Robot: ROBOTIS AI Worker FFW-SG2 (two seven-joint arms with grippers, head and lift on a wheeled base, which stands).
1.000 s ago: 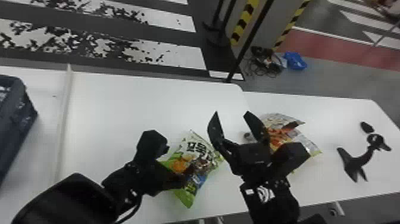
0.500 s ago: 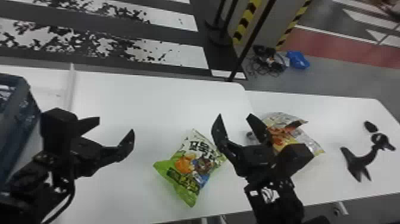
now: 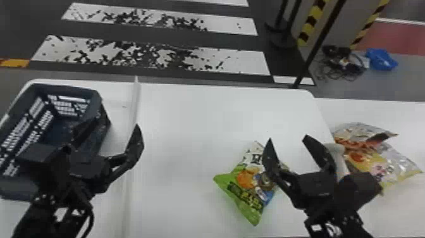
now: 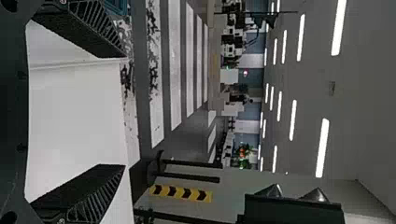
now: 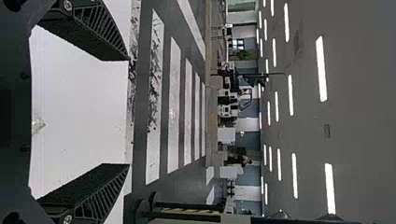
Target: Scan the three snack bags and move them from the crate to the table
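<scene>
Scanning and unloading are looking partly done, with at least one bag's move probably remaining. The green bag (image 3: 244, 183) is lying flat on the counter (image 3: 189, 126), at about five o'clock from its middle. Farther round, near four o'clock, silvery and yellow packaging (image 3: 376, 159) is resting on the adjoining counter (image 3: 395, 117); whether it is making up one bag or two overlapping ones, I cannot tell, so the count of three is staying unconfirmed.

The crate (image 3: 70, 90) is standing at nine o'clock. Its visible inside is showing no bag, but the left claw (image 3: 117, 122) is hiding part of it. That claw is hanging over the crate's near side, its fingers spreading wide and holding nothing. The right claw (image 3: 287, 137) is also gaping wide and empty, hovering above the counter just beside the green bag, toward its two o'clock side.

Nothing here is proving which bags are already scanned. If the green one is still awaiting its scan, that is remaining, along with any bag the crate is concealing.
</scene>
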